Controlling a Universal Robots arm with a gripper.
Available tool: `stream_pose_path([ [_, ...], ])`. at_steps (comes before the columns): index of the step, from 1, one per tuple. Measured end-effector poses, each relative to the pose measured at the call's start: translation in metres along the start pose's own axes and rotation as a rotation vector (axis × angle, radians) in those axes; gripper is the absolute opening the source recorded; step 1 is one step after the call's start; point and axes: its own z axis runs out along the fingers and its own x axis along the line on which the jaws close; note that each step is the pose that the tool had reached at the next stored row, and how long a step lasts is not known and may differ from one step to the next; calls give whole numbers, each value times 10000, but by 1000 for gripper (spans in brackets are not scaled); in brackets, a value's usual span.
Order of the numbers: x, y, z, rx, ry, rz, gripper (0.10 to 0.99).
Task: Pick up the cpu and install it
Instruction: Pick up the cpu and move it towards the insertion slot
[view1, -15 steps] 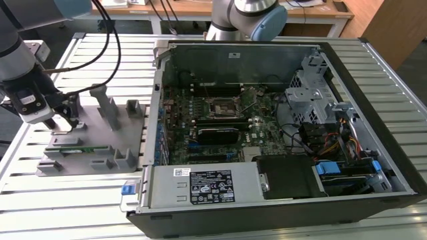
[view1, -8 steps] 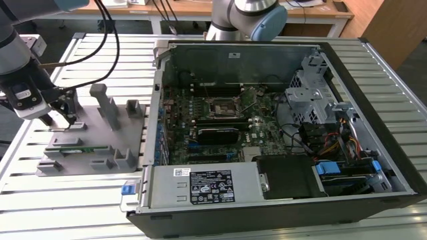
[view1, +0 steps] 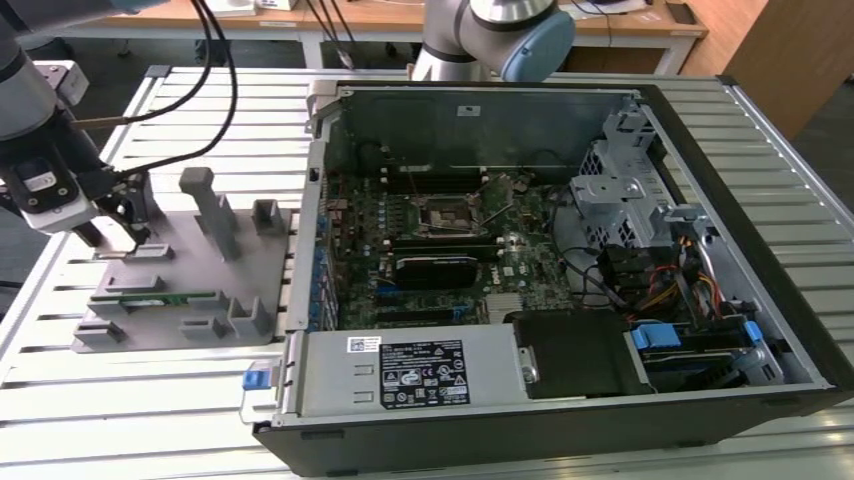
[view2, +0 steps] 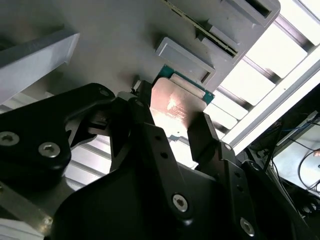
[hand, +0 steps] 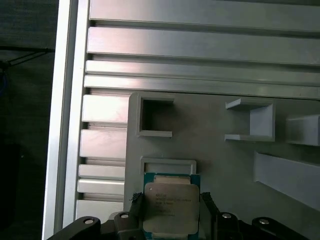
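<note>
Silver-topped cpu (hand: 170, 205): a flat square chip with a thin green edge. It sits face up between the two fingers, just beside a small raised frame of the tray. In the second wrist view (view2: 175, 100) its shiny top catches a pinkish glare.
Hand (view1: 118, 240): lowered onto the tray at the exterior view's left. In both wrist views its dark fingers (hand: 136, 204) stand against two opposite edges of the cpu, so it reads as closed on the chip. Holding by the edges probably spares the metal top and the underside.
Lift: the pictures do not settle whether the chip is clear of the tray.
Grey tray (view1: 174, 250): a moulded plate with pockets and upright posts. These appear meant to keep each part at a fixed spot for a reach from above.
Memory stick (view1: 154, 298): long, narrow and green, resting in its own slot, apart from the hand.
Computer case (view1: 467, 120): lies open on its side just beside the tray, toward the exterior view's right. The board faces up for access from overhead.
Socket (view1: 447, 213): a square frame near the middle of the board, well apart from the cpu. It looks unfilled, so installation is judged not yet done.
Desk (view1: 214, 120): ribbed aluminium, carrying tray and case side by side.
</note>
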Motion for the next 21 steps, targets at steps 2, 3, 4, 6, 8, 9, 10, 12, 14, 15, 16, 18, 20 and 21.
stream_pose_path([
  [2, 0, 2, -31, 0, 1, 0, 537],
  [3, 0, 2, -45, -9, -1, -1, 537],
  [4, 0, 3, -60, -18, -1, 0, 537],
  [6, 0, 5, -92, -25, -1, 0, 537],
  [8, 0, 6, -125, -31, -1, 0, 537],
  [9, 0, 7, -141, -33, -1, 0, 537],
  [10, 0, 8, -157, -37, -2, 0, 537],
  [12, 0, 9, -183, -45, -1, 0, 537],
  [14, 0, 10, -207, -54, -2, 0, 537],
  [15, 0, 11, -217, -58, -2, 0, 537],
  [16, 0, 11, -227, -60, -2, 1, 537],
  [18, 0, 12, -245, -62, -2, 0, 537],
  [20, 0, 13, -261, -61, -1, 0, 537],
  [21, 0, 13, -268, -61, -2, 0, 537],
])
